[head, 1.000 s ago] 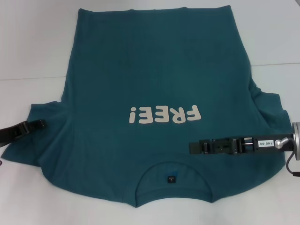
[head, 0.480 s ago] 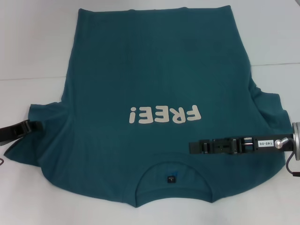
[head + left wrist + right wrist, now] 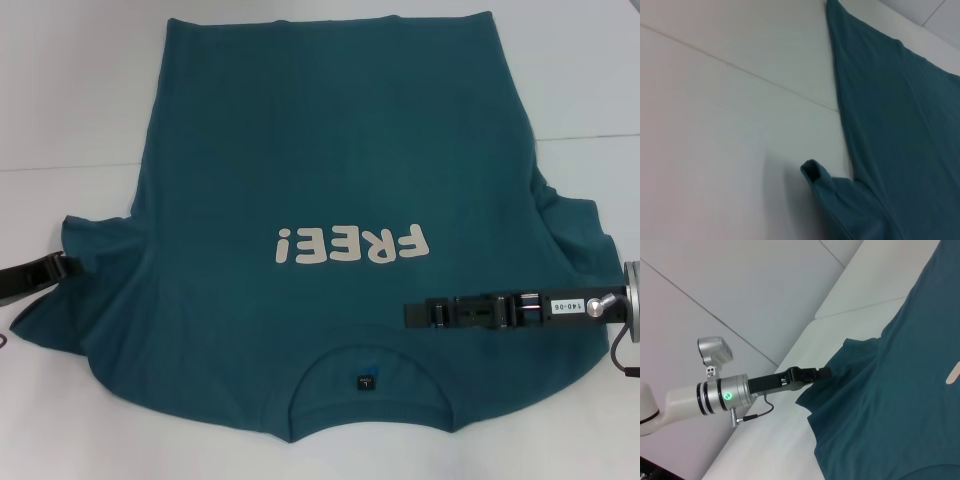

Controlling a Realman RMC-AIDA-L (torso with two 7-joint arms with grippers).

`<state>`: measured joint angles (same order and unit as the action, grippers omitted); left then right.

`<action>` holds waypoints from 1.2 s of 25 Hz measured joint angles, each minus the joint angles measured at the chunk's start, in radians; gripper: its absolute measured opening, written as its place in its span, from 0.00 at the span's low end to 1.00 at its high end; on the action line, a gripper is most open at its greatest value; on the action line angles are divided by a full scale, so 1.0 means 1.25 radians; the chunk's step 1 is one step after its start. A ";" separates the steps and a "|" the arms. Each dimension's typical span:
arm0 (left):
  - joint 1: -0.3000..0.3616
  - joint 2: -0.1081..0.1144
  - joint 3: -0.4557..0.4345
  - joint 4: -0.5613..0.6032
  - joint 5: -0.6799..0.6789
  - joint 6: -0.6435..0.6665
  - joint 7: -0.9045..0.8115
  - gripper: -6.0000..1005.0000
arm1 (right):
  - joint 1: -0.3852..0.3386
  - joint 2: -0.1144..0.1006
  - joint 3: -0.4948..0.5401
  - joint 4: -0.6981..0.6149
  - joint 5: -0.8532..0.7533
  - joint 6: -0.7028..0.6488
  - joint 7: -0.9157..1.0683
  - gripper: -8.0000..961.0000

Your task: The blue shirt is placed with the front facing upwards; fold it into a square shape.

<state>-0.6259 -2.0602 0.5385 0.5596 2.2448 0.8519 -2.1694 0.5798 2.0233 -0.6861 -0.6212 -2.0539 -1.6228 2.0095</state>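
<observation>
Left gripper (image 3: 68, 264) is closing on one blue shirt (image 3: 330, 180).

We see the blue shirt (image 3: 330, 170)'s far hem inside the head view's edge | left end effector (image 3: 62, 266) tips buried in sleeve cloth | neck label (image 3: 368, 381) unreadable to us.

A bare robot test bench, lab-like rather than a home.

The table (image 3: 70, 90) is plain white, made of flat panels with a thin seam (image 3: 740, 70) running across it, and it carries only the blue shirt (image 3: 330, 180). A grey and white robot arm (image 3: 715, 395) with a lit green ring and a loose cable reaches over it; no furniture or household clutter shows.
</observation>
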 joint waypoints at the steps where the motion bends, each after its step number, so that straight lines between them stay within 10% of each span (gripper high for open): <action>1: 0.000 0.000 0.000 0.003 0.000 0.003 0.000 0.06 | 0.000 0.000 0.000 0.000 0.000 0.000 0.000 0.98; 30: -0.050 0.040 0.007 0.094 0.058 0.062 -0.067 0.06 | -0.008 0.003 0.008 0.000 0.000 -0.003 0.000 0.98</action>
<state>-0.6878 -2.0102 0.5470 0.6774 2.3167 0.9297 -2.2533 0.5696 2.0264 -0.6765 -0.6213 -2.0540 -1.6262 2.0094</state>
